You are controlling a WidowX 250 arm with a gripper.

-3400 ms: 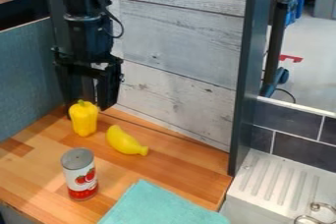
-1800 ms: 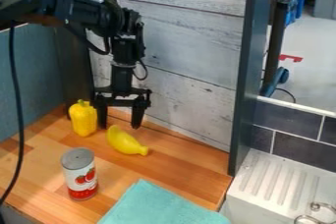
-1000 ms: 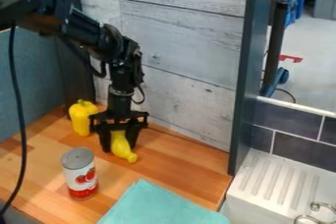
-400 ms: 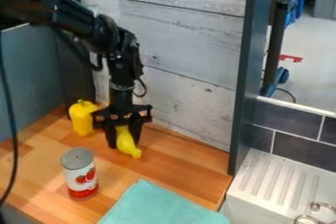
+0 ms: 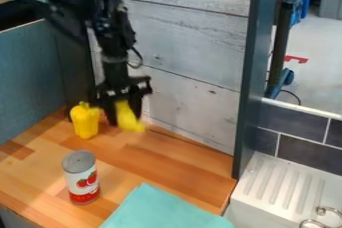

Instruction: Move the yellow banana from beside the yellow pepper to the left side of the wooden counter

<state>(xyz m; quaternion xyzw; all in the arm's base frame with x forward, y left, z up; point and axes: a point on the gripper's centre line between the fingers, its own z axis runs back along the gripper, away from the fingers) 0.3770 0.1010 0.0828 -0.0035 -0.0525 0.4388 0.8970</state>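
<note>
The black gripper (image 5: 124,120) hangs over the back of the wooden counter, before the whitewashed plank wall. It is shut on the yellow banana (image 5: 128,117), which is raised off the counter with its lower end pointing down and to the right. Just left of the gripper, a yellow bell pepper (image 5: 85,120) stands upright on the counter. Nearer the front is an upright can (image 5: 81,177) with a red and white label. A folded teal cloth (image 5: 162,210) lies at the front edge.
Planks of the wall (image 5: 184,37) rise behind the counter (image 5: 170,159), and a blue-grey panel (image 5: 30,79) bounds its left. A dark upright post (image 5: 252,77) stands at the right, beside a white ribbed sink drainboard (image 5: 284,184) and a metal faucet part (image 5: 324,217).
The gripper came down over the banana, closed on it and has lifted it off the counter, slightly leftward. The pepper, can and cloth stay where they were.
</note>
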